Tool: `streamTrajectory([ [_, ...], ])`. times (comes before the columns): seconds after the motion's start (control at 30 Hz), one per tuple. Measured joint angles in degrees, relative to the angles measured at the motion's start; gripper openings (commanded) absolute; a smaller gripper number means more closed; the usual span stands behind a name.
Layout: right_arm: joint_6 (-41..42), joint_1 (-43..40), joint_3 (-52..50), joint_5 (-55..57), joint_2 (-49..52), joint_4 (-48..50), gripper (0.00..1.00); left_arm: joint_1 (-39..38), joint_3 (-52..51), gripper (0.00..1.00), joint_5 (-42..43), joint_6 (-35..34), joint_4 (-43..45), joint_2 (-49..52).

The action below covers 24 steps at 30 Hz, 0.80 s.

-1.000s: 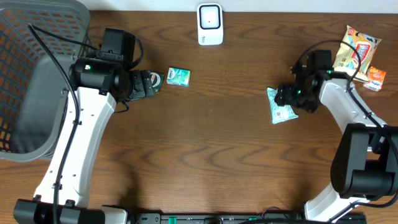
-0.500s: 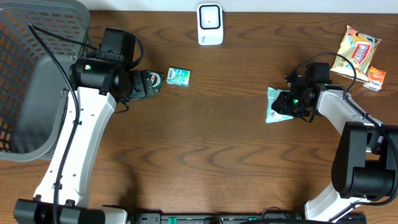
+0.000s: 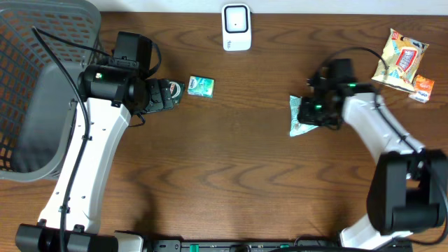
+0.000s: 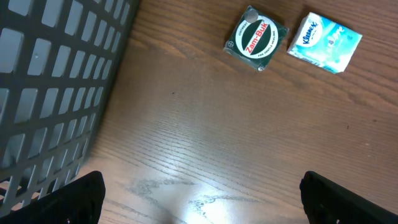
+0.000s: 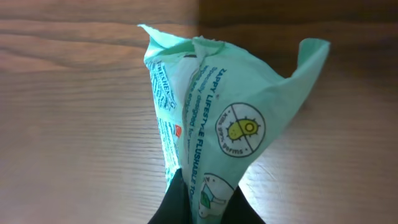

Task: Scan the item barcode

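My right gripper (image 3: 308,114) (image 5: 205,199) is shut on a mint-green wipes packet (image 3: 299,115) (image 5: 211,118), pinched at one end so it crumples and stands up off the table. A white barcode scanner (image 3: 236,26) stands at the table's far edge, left of and beyond the packet. My left gripper (image 3: 175,93) (image 4: 202,199) hangs open over bare wood with nothing between its fingers. Just past it lie a square green Zam-Buk box (image 4: 254,38) (image 3: 173,89) and a small teal Kleenex pack (image 4: 324,42) (image 3: 201,87).
A grey plastic basket (image 3: 38,84) (image 4: 56,87) fills the left side, close beside my left arm. A yellow snack bag (image 3: 400,59) and a small orange packet (image 3: 423,89) lie at the far right.
My right gripper closed on the green packet and carried it left and slightly toward the scanner, lifting and crumpling it. The left arm has not moved.
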Motion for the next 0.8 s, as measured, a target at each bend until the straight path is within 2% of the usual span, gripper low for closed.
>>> streamTrajectory([
  [0.13, 8.96, 11.74, 0.85, 23.17, -1.44, -4.44, 0.01, 0.00, 0.00, 0.99, 0.00, 0.00, 0.02, 0.00],
  [0.27, 15.37, 21.14, 0.83, 40.37, 0.72, -6.54, 0.01, 0.00, 0.00, 0.98, 0.00, 0.00, 0.02, 0.00],
  [0.33, 17.31, 24.83, 0.83, 46.21, 3.39, -6.12, 0.05, 0.00, 0.00, 0.99, 0.00, 0.00, 0.00, 0.00],
  [0.43, 18.86, 27.63, 0.83, 50.12, 7.63, -5.09, 0.07, 0.00, 0.00, 0.99, 0.00, 0.00, 0.00, 0.00],
  [0.5, 19.50, 28.98, 0.72, 50.45, 9.94, -5.07, 0.14, 0.00, 0.00, 0.98, 0.00, 0.00, 0.00, 0.00],
  [0.6, 20.48, 30.99, 0.50, 48.92, 11.63, -4.17, 0.33, 0.00, 0.00, 0.99, 0.00, 0.00, 0.00, 0.00],
  [0.73, 20.48, 33.48, 0.63, 45.99, 11.65, -2.89, 0.32, 0.00, 0.00, 0.99, 0.00, 0.00, 0.00, 0.00],
  [0.8, 20.55, 34.45, 1.11, 44.44, 11.61, -2.89, 0.37, 0.00, 0.00, 0.99, 0.02, 0.00, 0.00, 0.00],
])
